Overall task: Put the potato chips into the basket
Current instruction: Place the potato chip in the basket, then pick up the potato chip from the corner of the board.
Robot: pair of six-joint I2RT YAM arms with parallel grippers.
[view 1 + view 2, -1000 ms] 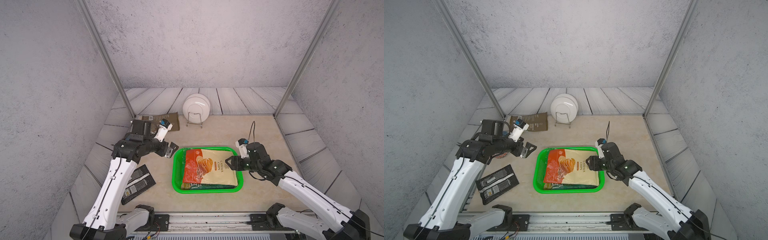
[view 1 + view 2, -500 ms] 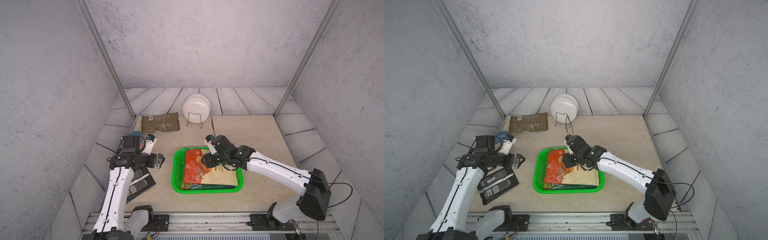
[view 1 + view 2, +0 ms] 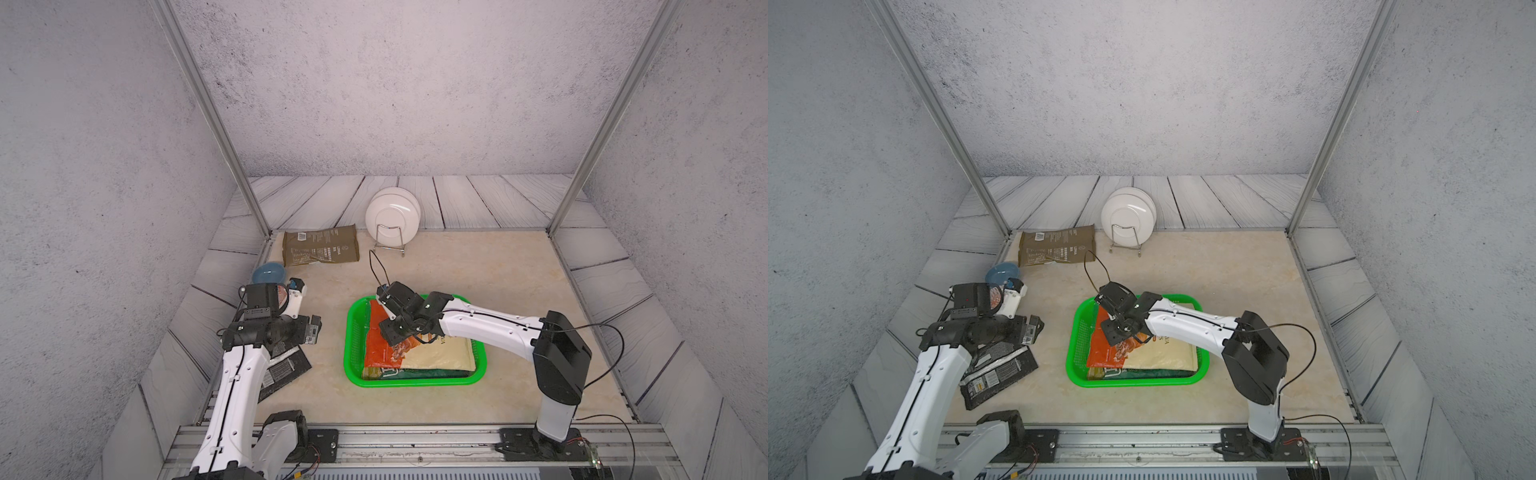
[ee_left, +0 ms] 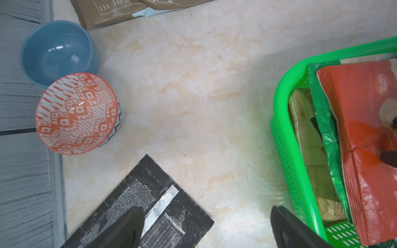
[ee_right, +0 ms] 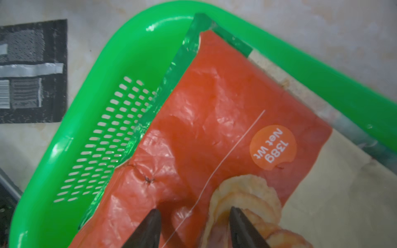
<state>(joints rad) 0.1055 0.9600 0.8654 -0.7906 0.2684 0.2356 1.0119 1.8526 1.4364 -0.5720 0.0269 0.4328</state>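
Cell: grey speckled walls (image 3: 395, 83) on three sides, two aluminium posts (image 3: 213, 116) at the back corners, grey plank border (image 3: 457, 199) around a beige marbled tabletop (image 3: 478, 270), arm bases on a metal rail (image 3: 415, 436) at the front edge

basket (image 3: 415, 381) sits mid-table, towards the front. In it: orange-and-cream bag (image 3: 436, 353) on top, lying flat, green bag (image 3: 415, 372) under it, a pale bag (image 4: 307, 128) lower down in the left wrist view

Outside the basket: olive-brown bag (image 3: 320, 247) flat at back left, just beside the plate rack (image 3: 392, 216); black bag (image 3: 291, 365) flat at front left, partly hidden by the left arm

blue bowl (image 4: 58, 51) and red-patterned bowl (image 4: 76, 113) touch each other at the left table edge

right gripper (image 5: 194, 210): over the orange end of the top bag, jaws partly apart, nothing pinched; can't tell if the tips touch the film

left gripper (image 4: 206, 210): spread wide, empty, one finger over the black bag, the other just beside the basket rim
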